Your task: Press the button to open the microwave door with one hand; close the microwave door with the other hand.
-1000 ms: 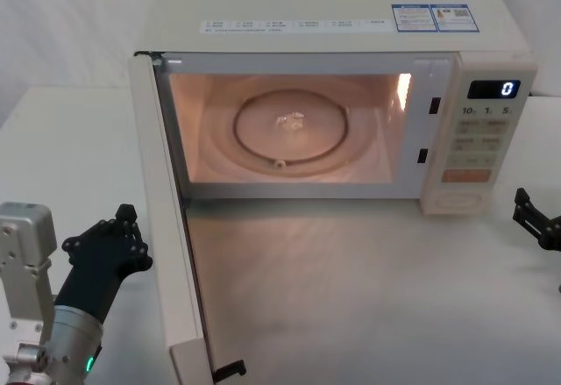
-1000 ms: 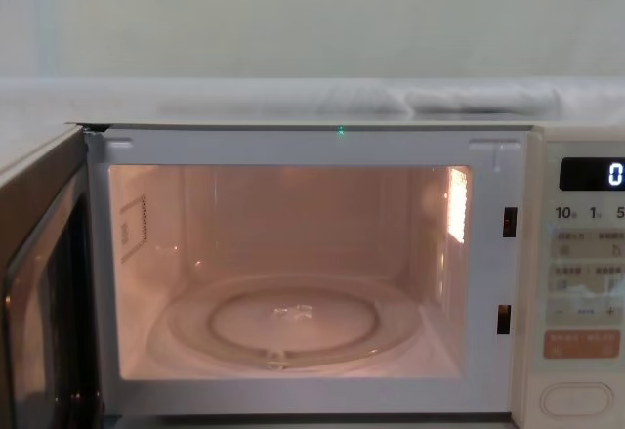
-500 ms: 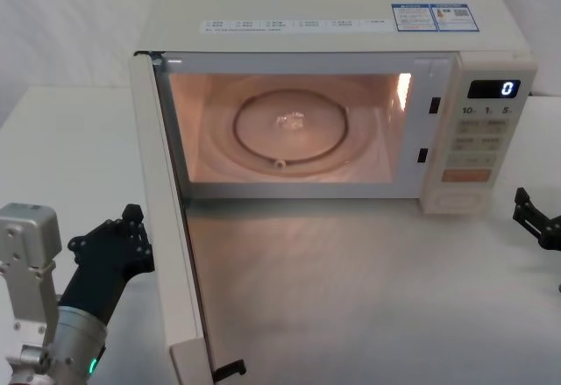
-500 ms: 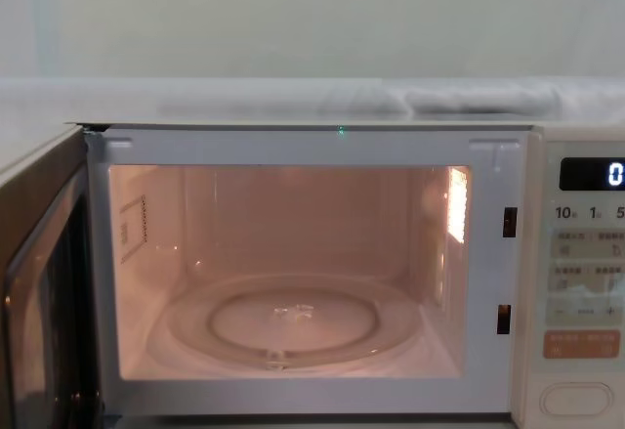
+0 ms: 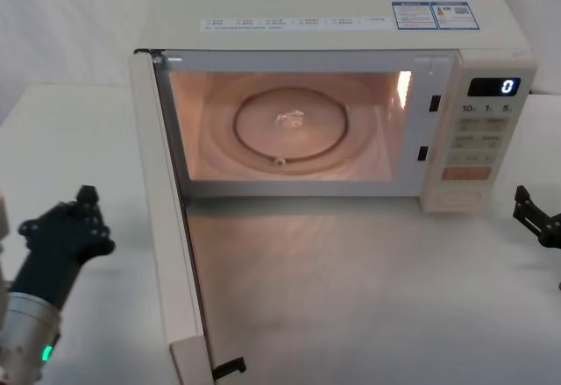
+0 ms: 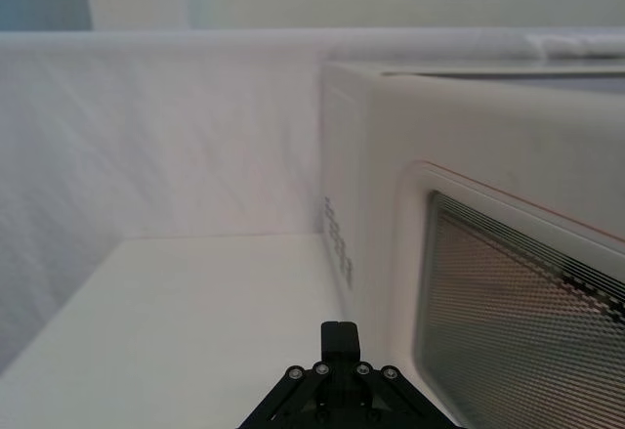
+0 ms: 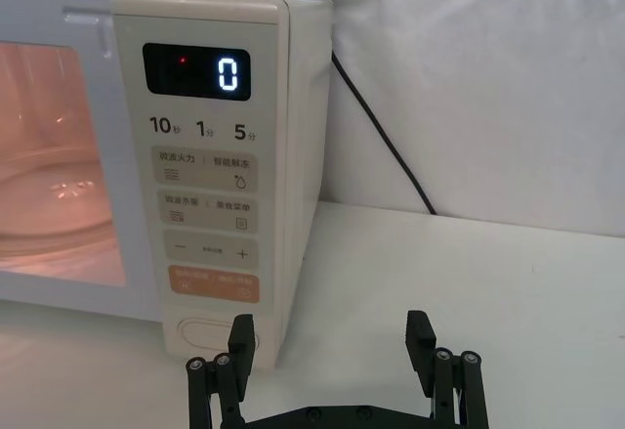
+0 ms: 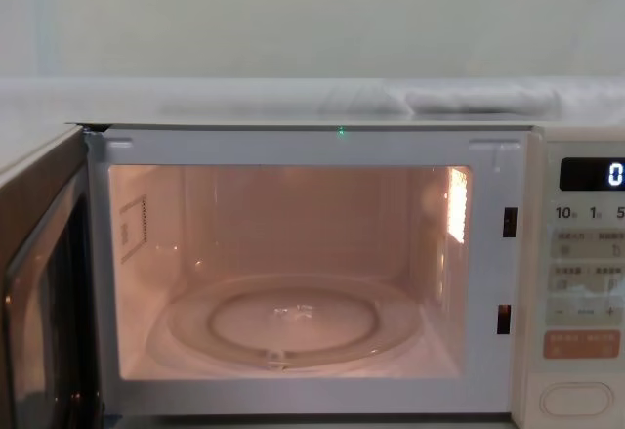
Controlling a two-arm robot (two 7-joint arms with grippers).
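The microwave (image 5: 333,17) takes up most of my table (image 5: 368,297), pushed to the back, cavity lit up orange inside. Its door (image 5: 166,227) is swung wide open, hinged on my left and sticking straight out toward me, so from the head view I'm looking at its thin edge. In my left wrist view the door's outer face (image 6: 508,282) is right there beside me with the mesh window and the thin pink outline.

Inside sits the glass turntable (image 8: 293,323), nothing on it.

My left gripper (image 5: 63,231) hangs over the table on the outer side of the door, near it but apart, not touching. Can't tell if those fingers are apart or together, they just read as a black lump from up top.

My right gripper (image 7: 330,346) sits low on the table to the right of the microwave, just in front of the control panel corner. Fingers are spread wide with nothing between them.

The control panel (image 7: 210,155) has its display (image 7: 197,72) showing 0, then an orange key (image 7: 211,283), and at the very bottom the button (image 7: 203,334), cream and pill-shaped. My right claw is near it, not on it.
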